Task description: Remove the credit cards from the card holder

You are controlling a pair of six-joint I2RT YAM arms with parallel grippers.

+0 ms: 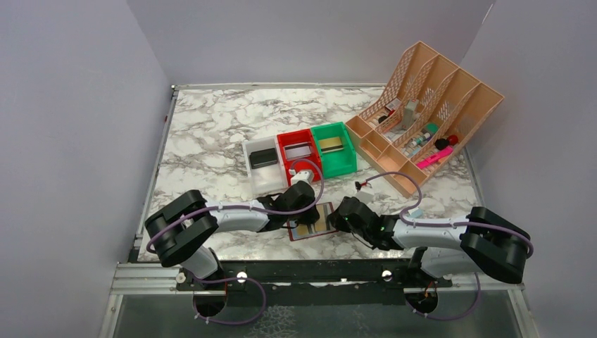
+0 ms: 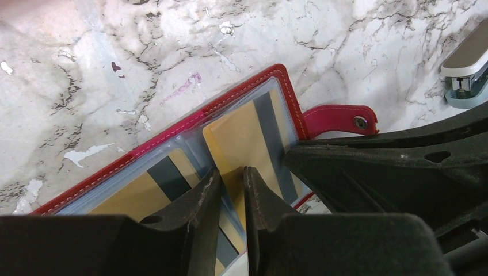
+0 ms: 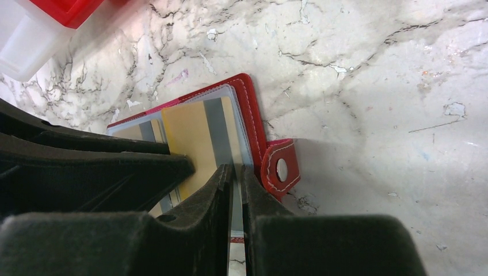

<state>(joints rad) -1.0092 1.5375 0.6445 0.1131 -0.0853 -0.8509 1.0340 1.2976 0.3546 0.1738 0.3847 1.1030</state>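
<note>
The card holder (image 1: 310, 231) lies open near the table's front edge, dark red with clear pockets (image 2: 247, 86) (image 3: 253, 109). Two gold cards with dark stripes sit in its pockets (image 2: 241, 138) (image 2: 138, 195); both show in the right wrist view (image 3: 190, 132). My left gripper (image 1: 305, 213) (image 2: 233, 172) rests its tips on the right gold card's left edge, jaws nearly together. My right gripper (image 1: 338, 220) (image 3: 237, 168) is shut, tips down on the holder's right edge beside the snap tab (image 3: 281, 168). A black card (image 1: 263, 158), a silver card (image 1: 298, 150) and a gold card (image 1: 331, 144) lie in bins.
A white bin (image 1: 255, 176), a red bin (image 1: 284, 141) and a green bin (image 1: 346, 163) stand in a row behind the holder. A peach desk organizer (image 1: 450, 91) with small items is at the back right. A small pale stapler-like object (image 2: 469, 63) lies right of the holder.
</note>
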